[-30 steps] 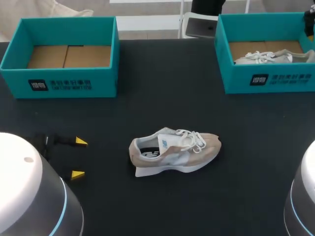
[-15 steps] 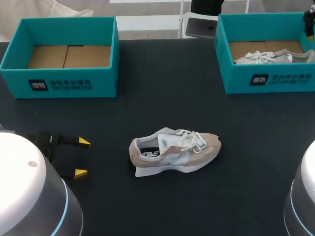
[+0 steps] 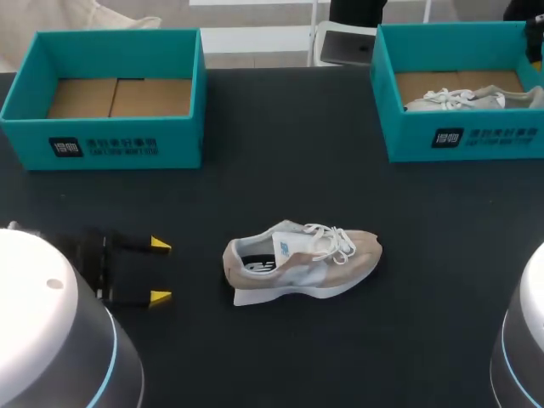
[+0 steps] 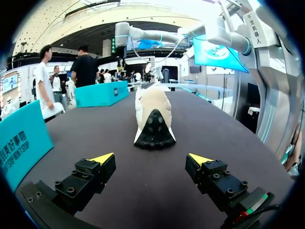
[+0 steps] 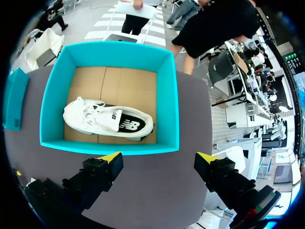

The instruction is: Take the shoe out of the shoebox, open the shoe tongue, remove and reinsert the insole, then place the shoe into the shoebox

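Resting mid-surface, the beige shoe (image 3: 302, 262) points its heel at the left pincer (image 3: 159, 270), which is spread wide, empty and close by. The right pincer (image 5: 159, 157), equally spread and empty, hangs above a teal shoebox (image 5: 109, 145) containing a white shoe (image 5: 107, 121).

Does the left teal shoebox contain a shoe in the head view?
No, the left shoebox shows only its bare cardboard floor inside.

The left gripper (image 3: 159, 271) hangs near the heel of the beige shoe (image 3: 302, 262), its fingers (image 4: 97, 164) spread wide and pointing at it. The right gripper (image 5: 159, 156), spread equally, is well apart from that shoe.
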You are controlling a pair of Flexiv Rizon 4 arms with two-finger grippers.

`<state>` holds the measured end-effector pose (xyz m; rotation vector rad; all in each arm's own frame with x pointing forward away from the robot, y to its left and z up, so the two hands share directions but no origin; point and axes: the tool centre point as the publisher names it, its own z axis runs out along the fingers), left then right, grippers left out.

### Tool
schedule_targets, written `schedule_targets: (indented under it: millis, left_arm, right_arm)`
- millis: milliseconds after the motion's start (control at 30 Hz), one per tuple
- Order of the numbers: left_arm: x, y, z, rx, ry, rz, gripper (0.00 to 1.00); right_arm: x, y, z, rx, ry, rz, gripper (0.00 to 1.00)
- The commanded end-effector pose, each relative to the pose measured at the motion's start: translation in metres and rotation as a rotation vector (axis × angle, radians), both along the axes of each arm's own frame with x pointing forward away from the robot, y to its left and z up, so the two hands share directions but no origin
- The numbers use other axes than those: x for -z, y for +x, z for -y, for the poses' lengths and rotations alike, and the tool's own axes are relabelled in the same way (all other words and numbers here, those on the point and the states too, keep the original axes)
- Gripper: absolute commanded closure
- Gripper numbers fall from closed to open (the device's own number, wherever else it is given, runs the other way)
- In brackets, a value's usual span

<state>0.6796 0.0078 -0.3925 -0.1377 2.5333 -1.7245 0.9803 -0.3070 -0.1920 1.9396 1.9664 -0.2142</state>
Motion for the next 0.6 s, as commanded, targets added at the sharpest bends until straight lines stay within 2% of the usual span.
schedule_targets:
  millis: [33, 233, 367, 600]
  left_arm:
    - [0.006, -0.008, 0.022, -0.049, 0.032, 0.020, 0.00]
    - [0.006, -0.016, 0.038, -0.083, 0.035, 0.037, 0.00]
    - [0.005, -0.024, 0.051, -0.097, -0.008, 0.068, 0.00]
    - [0.006, -0.018, 0.075, -0.116, -0.036, 0.096, 0.00]
  right_arm:
    - [0.000, -0.001, 0.000, -0.001, -0.001, 0.002, 0.00]
    - [0.000, -0.001, 0.000, -0.001, -0.001, 0.002, 0.00]
    - [0.000, -0.001, 0.000, -0.001, -0.001, 0.002, 0.00]
    - [0.000, -0.001, 0.000, -0.001, -0.001, 0.002, 0.00]
